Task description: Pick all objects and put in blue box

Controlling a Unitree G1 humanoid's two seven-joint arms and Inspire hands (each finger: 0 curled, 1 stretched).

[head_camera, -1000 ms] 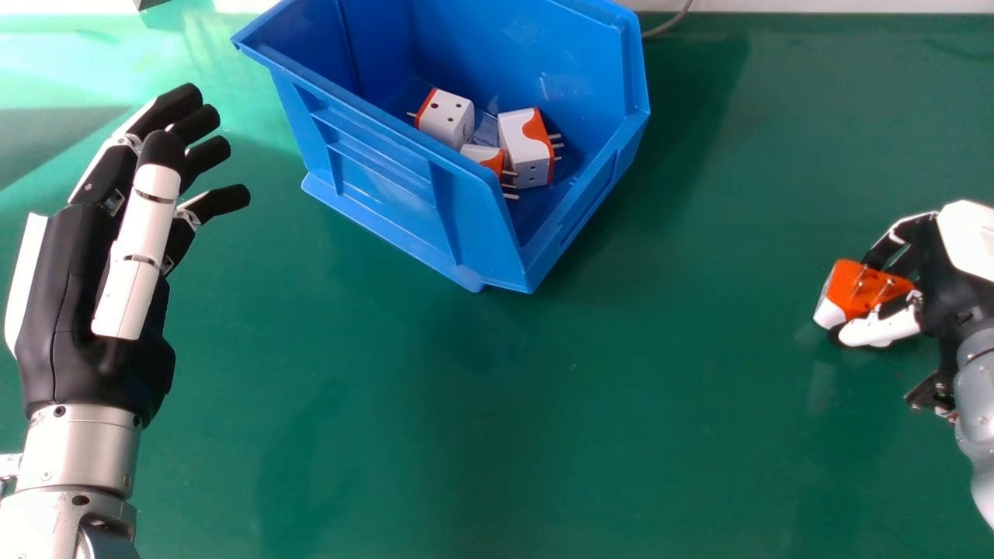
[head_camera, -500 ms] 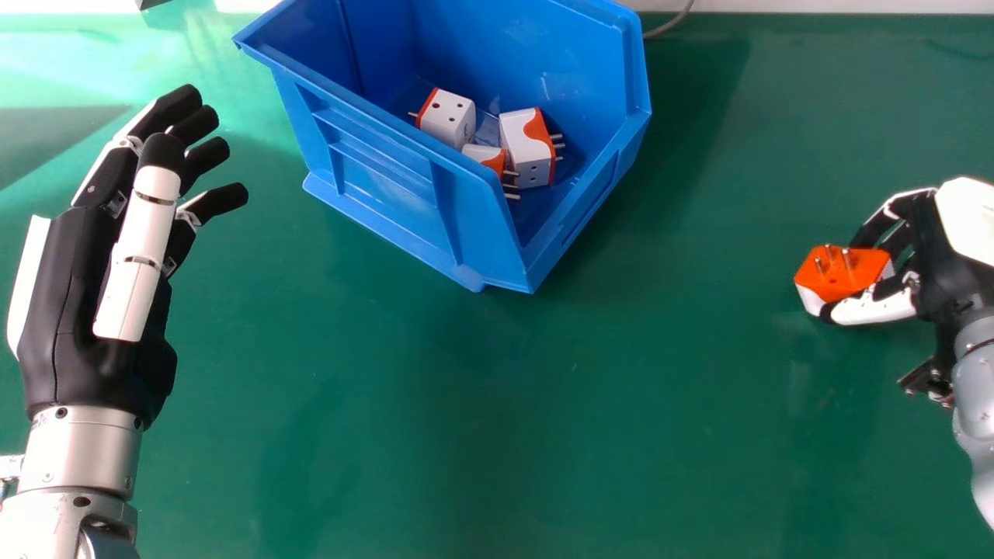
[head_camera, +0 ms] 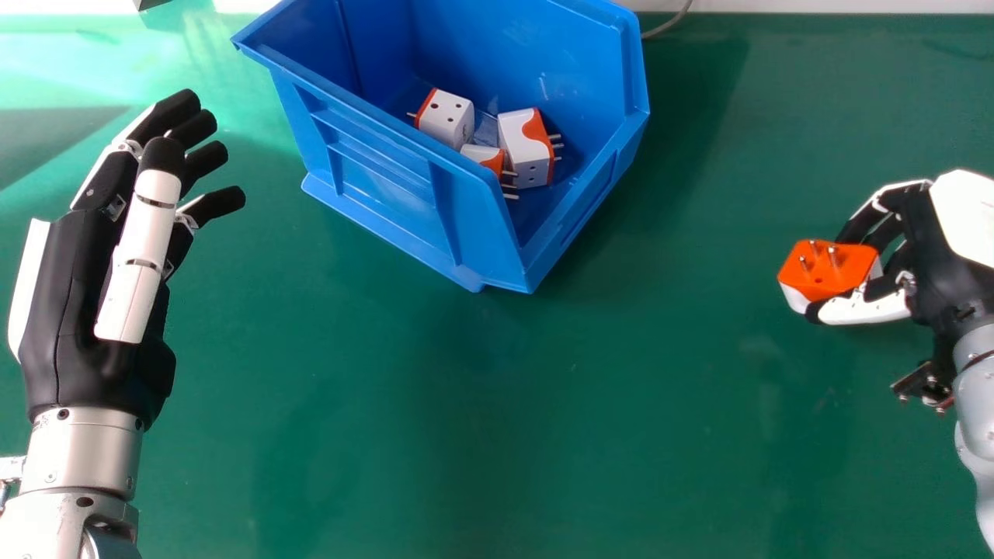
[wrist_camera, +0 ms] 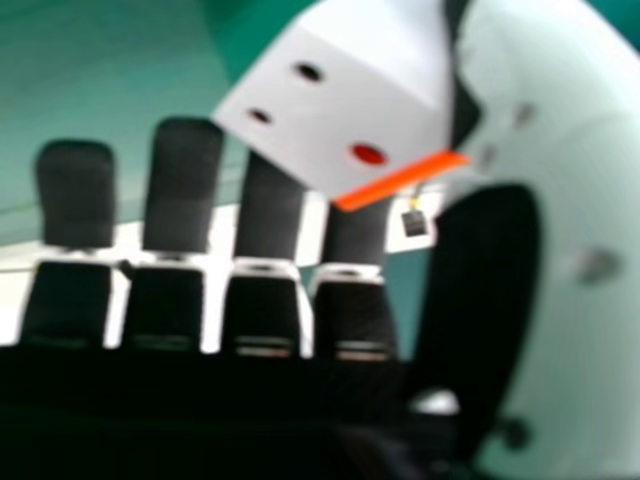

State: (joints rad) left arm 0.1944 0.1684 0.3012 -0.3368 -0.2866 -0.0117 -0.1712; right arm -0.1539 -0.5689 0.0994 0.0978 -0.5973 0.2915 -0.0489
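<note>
My right hand (head_camera: 928, 256): thumb and fingers gripping the orange-and-white adapter (head_camera: 827, 272), fingers pointing leftward, prongs up, well right of the blue box (head_camera: 373, 182) | my left hand (head_camera: 85, 310): fingers extended forward, relaxed, left of box | 3 adapters (head_camera: 528, 151) inside

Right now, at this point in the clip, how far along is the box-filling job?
Looks done: three white-and-orange adapters lie inside the blue box. In hand: a fourth adapter, held between the right hand's thumb and fingers, well to the box's right. Left: getting that one into the box; anything outside these views I can't judge.
</note>
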